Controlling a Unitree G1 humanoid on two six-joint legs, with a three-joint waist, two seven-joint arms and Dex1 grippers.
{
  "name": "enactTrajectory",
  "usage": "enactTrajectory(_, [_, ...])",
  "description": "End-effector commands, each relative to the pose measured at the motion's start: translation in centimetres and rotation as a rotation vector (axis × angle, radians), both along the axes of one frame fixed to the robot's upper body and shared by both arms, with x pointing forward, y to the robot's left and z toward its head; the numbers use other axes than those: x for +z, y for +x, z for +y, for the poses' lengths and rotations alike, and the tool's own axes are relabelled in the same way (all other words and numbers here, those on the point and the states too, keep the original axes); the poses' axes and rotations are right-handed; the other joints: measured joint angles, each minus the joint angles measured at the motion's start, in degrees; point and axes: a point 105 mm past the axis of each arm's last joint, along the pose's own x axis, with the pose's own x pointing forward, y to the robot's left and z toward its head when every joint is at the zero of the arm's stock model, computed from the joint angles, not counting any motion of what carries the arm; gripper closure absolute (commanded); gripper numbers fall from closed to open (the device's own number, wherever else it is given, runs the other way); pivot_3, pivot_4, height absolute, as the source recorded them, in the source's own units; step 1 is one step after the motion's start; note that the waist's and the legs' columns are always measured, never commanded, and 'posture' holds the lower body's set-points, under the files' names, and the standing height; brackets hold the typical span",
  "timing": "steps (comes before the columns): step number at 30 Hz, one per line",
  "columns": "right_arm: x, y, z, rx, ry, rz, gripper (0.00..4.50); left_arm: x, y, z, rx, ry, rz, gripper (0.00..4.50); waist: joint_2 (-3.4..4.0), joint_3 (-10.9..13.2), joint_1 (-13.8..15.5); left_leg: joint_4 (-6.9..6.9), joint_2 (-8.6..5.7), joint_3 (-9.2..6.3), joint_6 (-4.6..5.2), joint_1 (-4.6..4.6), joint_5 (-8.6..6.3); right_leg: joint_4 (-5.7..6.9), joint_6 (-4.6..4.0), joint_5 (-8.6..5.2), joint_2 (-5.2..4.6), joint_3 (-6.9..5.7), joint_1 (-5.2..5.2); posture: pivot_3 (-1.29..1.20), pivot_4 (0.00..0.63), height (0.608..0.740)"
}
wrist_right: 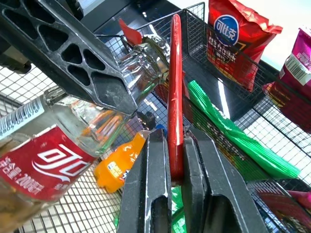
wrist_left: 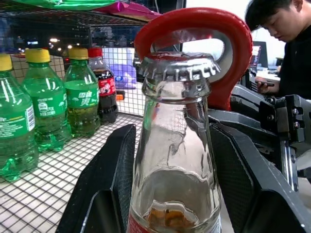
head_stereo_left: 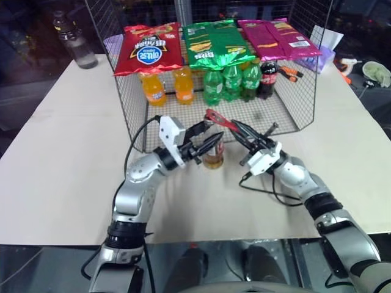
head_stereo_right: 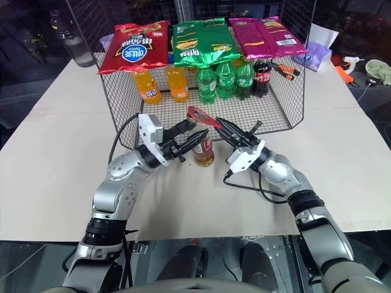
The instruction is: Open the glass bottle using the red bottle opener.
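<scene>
The left hand [head_stereo_left: 211, 141] sits closest, its two black fingers [wrist_left: 104, 194] half spread and clasped either side of the glass bottle [head_stereo_left: 214, 155], which stands upright on the worktop [head_stereo_left: 73, 165] just in front of the wire basket [head_stereo_left: 293, 97]. The right hand [wrist_right: 176, 160] is shut tight on the slim handle of the red bottle opener [head_stereo_left: 221, 120], whose ring head rests over the bottle's top.

The left wrist view shows the crimped silver cap [wrist_left: 180, 68] still on, with the opener's ring hooked behind and over it, and a person [wrist_left: 286, 39] in dark clothes beyond. The right wrist view shows the flat opener edge-on, and the bottle's red-and-white label [wrist_right: 43, 165].

The worktop is pale and matte in a dark room. In the basket stand green bottles [head_stereo_left: 232, 82] and orange bottles [head_stereo_left: 168, 86]; glossy snack bags [head_stereo_left: 214, 43] lie across its top.
</scene>
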Motion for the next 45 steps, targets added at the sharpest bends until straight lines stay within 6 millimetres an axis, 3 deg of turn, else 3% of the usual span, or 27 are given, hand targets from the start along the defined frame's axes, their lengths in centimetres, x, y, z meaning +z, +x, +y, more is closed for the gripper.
enactTrajectory(1, [-1.0, -2.2, 3.7, 0.154, -0.120, -0.068, 4.50, -1.4, -0.2, -1.6, -0.052, 0.035, 0.055, 2.26, 0.00, 0.0, 0.0, 0.00, 0.00, 0.00, 0.00, 0.00, 0.00, 0.00, 0.00, 0.00, 0.00, 0.00, 0.00, 0.00, 0.150, 0.740])
enactTrajectory(8, [-0.6, -2.3, 3.9, 0.150, -0.204, -0.179, 4.50, -1.4, -0.2, -1.8, -0.056, 0.034, 0.057, 2.26, 0.01, 0.0, 0.0, 0.00, -0.02, 0.00, 0.00, 0.00, 0.00, 0.01, 0.00, 0.00, 0.00, 0.00, 0.00, 0.00, 0.150, 0.740])
enactTrajectory(16, [1.1, -2.5, 4.3, 0.180, -0.279, -0.316, 4.50, -1.6, -0.2, -2.0, -0.060, 0.031, 0.063, 2.26, 0.01, 0.0, 0.0, 0.00, -0.02, 0.01, 0.00, 0.00, 0.00, 0.01, 0.00, 0.00, 0.00, 0.01, 0.00, 0.00, 0.150, 0.740])
enactTrajectory(26, [1.0, -1.6, 4.4, 0.156, -0.339, -0.347, 4.50, -1.6, 0.0, -2.1, -0.062, 0.033, 0.058, 2.26, 0.01, 0.0, -0.3, 0.00, -0.02, 0.02, 0.00, 0.03, 0.00, 0.01, 0.00, 0.00, 0.00, 0.02, 0.01, 0.00, 0.150, 0.740])
enactTrajectory(32, [2.2, -0.5, 3.2, 0.097, -0.324, -0.360, 4.50, -1.6, 0.0, -2.2, -0.068, 0.033, 0.059, 2.26, 0.01, 0.0, -0.5, -0.02, 0.02, 0.03, -0.01, 0.05, 0.00, 0.01, 0.00, 0.00, 0.05, 0.03, 0.00, 0.00, 0.150, 0.740])
enactTrajectory(39, [5.4, 0.2, 0.2, 0.006, -0.108, -0.320, 4.50, -1.7, -0.2, -2.2, -0.070, 0.031, 0.060, 2.26, 0.00, 0.0, -0.5, -0.02, 0.02, 0.04, 0.00, -0.01, 0.00, -0.02, 0.00, 0.00, 0.03, 0.03, -0.02, 0.00, 0.150, 0.740])
enactTrajectory(45, [7.6, -2.2, -1.4, 0.044, -0.006, -0.327, 4.50, -1.8, -0.3, -1.9, -0.065, 0.031, 0.059, 2.26, -0.01, 0.0, -0.3, -0.16, 0.02, 0.02, 0.02, -0.10, -0.01, -0.24, 0.00, 0.00, -0.02, 0.02, -0.04, 0.00, 0.150, 0.740])
